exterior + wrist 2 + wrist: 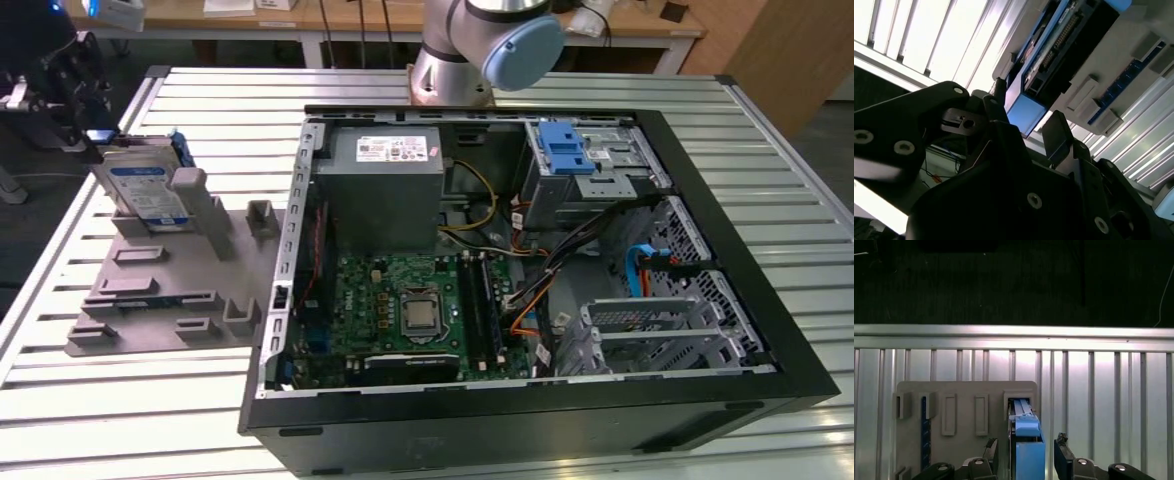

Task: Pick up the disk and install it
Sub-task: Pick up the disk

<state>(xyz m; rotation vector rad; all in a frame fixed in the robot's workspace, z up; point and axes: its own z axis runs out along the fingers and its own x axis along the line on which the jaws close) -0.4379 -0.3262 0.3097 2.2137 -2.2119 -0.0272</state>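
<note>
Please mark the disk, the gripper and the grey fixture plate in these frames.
disk (144,190): exterior view, on its blue-and-white label.
gripper (1026,442): first wrist view, midway between its fingertips.
grey fixture plate (200,275): exterior view, on a bare part of its base.

1. A robotics lab or workshop was suggested.
2. An opened computer case (534,425) was laid on a slatted metal table (120,420).
3. Wooden benches (334,22), perhaps desks, were seen behind.

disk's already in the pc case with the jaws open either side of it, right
No: the disk stands in the grey holder beside the pc case, as the exterior view shows. The gripper has its jaws open either side of it.
</note>
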